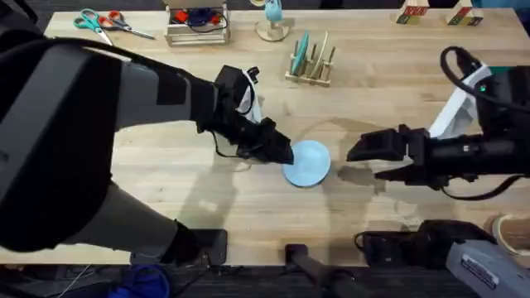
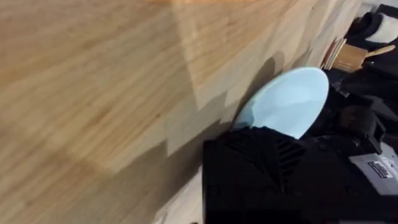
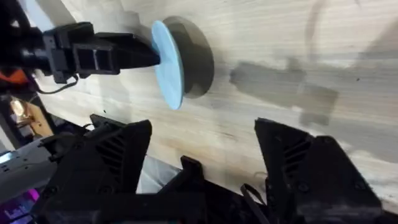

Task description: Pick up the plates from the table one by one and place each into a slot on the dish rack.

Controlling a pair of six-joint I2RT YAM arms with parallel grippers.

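The table [image 1: 166, 199] has bare wood on all sides of the plate [image 1: 308, 162], which is near the centre. The far edge is crowded: scissors [image 1: 101, 23] at far left, a wider wooden frame [image 1: 197, 25] beside them, then the rack [image 1: 312, 60] right of centre, with one teal plate [image 1: 301, 51] already upright between its pegs. Open wood separates the rack from the plate.

The left arm reaches from the lower left across the middle, with its upper links large and dark under the overhead camera. The left gripper [image 1: 277, 151] is at the plate's left rim. In the right wrist view its black fingers [image 3: 134, 53] meet the left edge of the plate [image 3: 168, 63], which stands up off the wood on that side and casts a dark shadow behind it. In the left wrist view the plate [image 2: 289, 99] extends out past the gripper's black body, tilted over the wood. The fingers are closed on the rim.

The right arm lies low, extended from the right edge toward the centre. The right gripper [image 1: 358, 153] is just right of the plate, not touching it. Its fingers [image 3: 112, 162] are spread wide apart and hold nothing.
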